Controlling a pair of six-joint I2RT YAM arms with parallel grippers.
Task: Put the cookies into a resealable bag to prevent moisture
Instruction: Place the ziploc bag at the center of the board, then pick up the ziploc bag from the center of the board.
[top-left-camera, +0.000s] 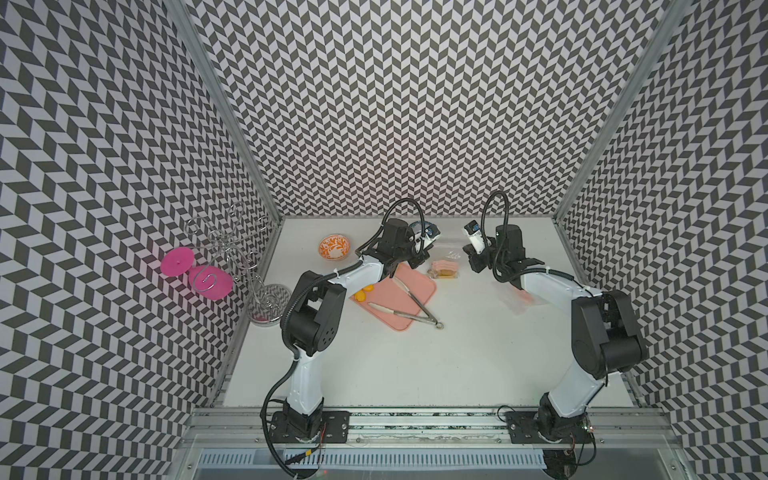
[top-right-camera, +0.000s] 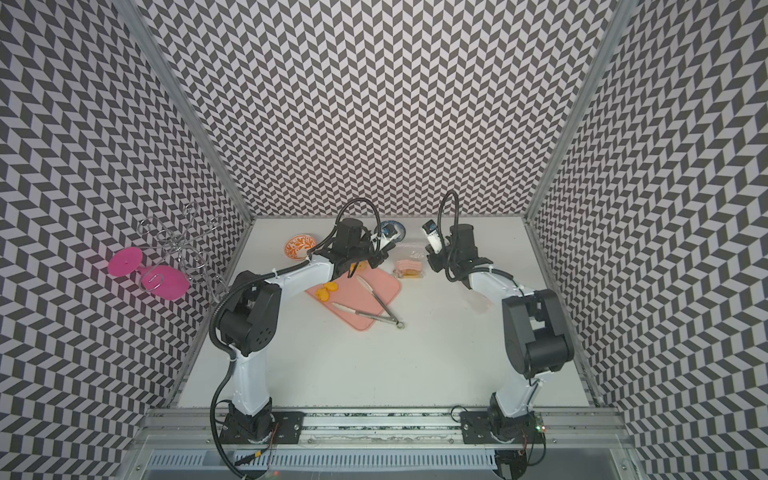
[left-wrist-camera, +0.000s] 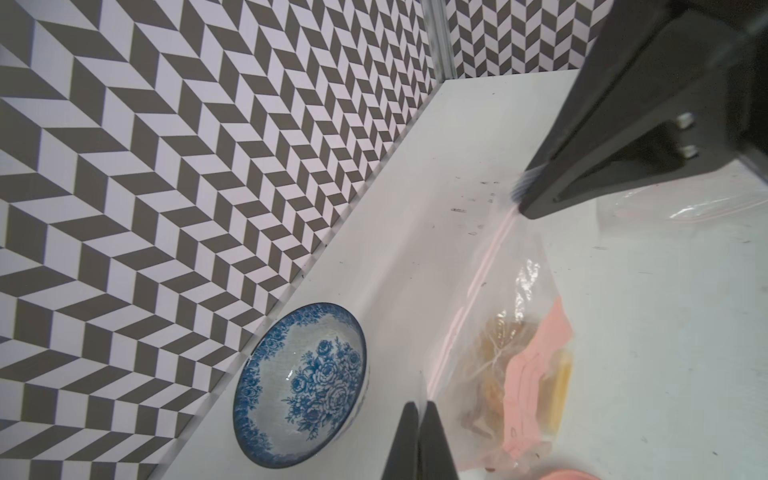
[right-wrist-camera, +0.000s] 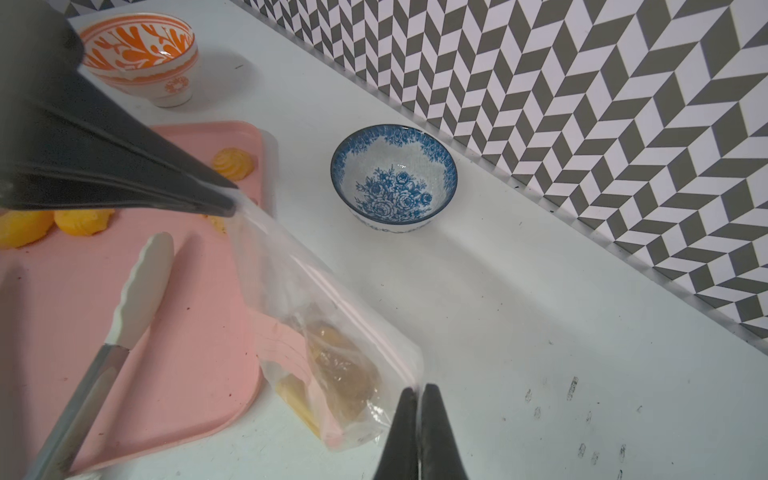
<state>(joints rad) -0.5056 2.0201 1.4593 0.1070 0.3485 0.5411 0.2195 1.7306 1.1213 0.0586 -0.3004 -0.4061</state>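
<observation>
Together, the left gripper (right-wrist-camera: 228, 203) and the right gripper (right-wrist-camera: 417, 399) hold a clear resealable plastic bag with a pink zip strip (right-wrist-camera: 286, 282) by the two ends of its top edge. Each pair of black jaws is pressed fully closed on the film. The bag's mouth is stretched in a line between them, above the far middle of the white table (right-wrist-camera: 519, 291). Its lower end sags to the tabletop just beside a corner of a pink rectangular plastic tray (right-wrist-camera: 199, 316).

Several of the cookies (right-wrist-camera: 345, 365), yellow-orange and brownish biscuits, sit bunched at the bottom of the bag, partly behind a pink label panel. Four more yellow, swirl-topped cookies lie loose on the tray, two near the left gripper's tips and two close together farther along.

Metal tongs with white scalloped tips (right-wrist-camera: 137, 286) lie spread across the tray, their hinged end jutting over its edge in both top views. A blue-and-white floral ceramic bowl (right-wrist-camera: 392, 178) stands near the back wall, just beyond the bag. An orange-and-white patterned bowl (right-wrist-camera: 137, 45) stands past the tray's far corner. A second clear bag (top-left-camera: 519, 299) lies flat on the table under the right arm. By the left wall stands a curled wire stand with two pink discs (top-left-camera: 208, 266).
</observation>
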